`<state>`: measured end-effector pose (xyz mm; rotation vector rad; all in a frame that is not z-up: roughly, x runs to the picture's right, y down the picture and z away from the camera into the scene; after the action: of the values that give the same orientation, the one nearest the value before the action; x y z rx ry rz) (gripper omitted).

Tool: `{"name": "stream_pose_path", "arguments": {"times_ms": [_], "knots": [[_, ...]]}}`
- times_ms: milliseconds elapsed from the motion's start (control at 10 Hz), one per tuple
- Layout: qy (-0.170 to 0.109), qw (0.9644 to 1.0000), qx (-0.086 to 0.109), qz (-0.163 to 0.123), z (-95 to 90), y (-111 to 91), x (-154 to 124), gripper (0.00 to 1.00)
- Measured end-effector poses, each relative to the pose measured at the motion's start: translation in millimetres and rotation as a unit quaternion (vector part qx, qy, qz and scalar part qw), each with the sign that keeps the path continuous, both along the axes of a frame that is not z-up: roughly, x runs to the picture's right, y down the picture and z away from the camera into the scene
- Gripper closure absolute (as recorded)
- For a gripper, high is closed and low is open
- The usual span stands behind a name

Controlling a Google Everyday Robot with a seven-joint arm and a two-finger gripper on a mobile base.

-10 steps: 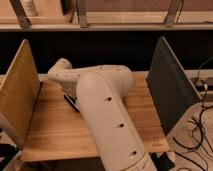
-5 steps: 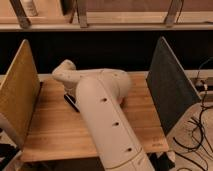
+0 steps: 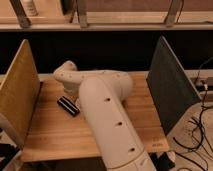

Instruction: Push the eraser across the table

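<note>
You are looking at a dim, warm-toned scene. The table [image 3: 55, 130] takes soft amber light from above, brightest toward 7 o'clock. The arm [image 3: 107, 120] shows palest, with no hard glare on it. Its shadow pools at 9 o'clock, beside the eraser [image 3: 68, 106], and the gripper sits hidden there under the bent wrist. A black band crosses toward 12 o'clock; the right panel [image 3: 170, 85] reads dark.

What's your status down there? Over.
White arm hides pincer, somewhere near eraser. Eraser flat on table, left of arm. Upright side panels at both table ends.
</note>
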<state>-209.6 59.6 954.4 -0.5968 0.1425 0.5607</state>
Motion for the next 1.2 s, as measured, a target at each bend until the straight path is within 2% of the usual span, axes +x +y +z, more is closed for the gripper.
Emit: {"name": "stream_pose_path", "arguments": {"times_ms": [200, 400, 600, 800, 1000, 1200], "knots": [[-0.024, 0.9996, -0.007, -0.012, -27.5, 13, -8, 1.00], [-0.030, 0.9991, -0.012, -0.026, -41.9, 29, -5, 1.00], [-0.027, 0.9991, -0.014, -0.029, -42.9, 37, 0, 1.00], [-0.026, 0.9992, -0.011, -0.029, -43.1, 35, -1, 1.00], [-0.038, 0.9989, -0.004, -0.027, -47.1, 32, -12, 1.00], [-0.065, 0.9972, -0.002, -0.035, -63.2, 38, -33, 1.00]]}}
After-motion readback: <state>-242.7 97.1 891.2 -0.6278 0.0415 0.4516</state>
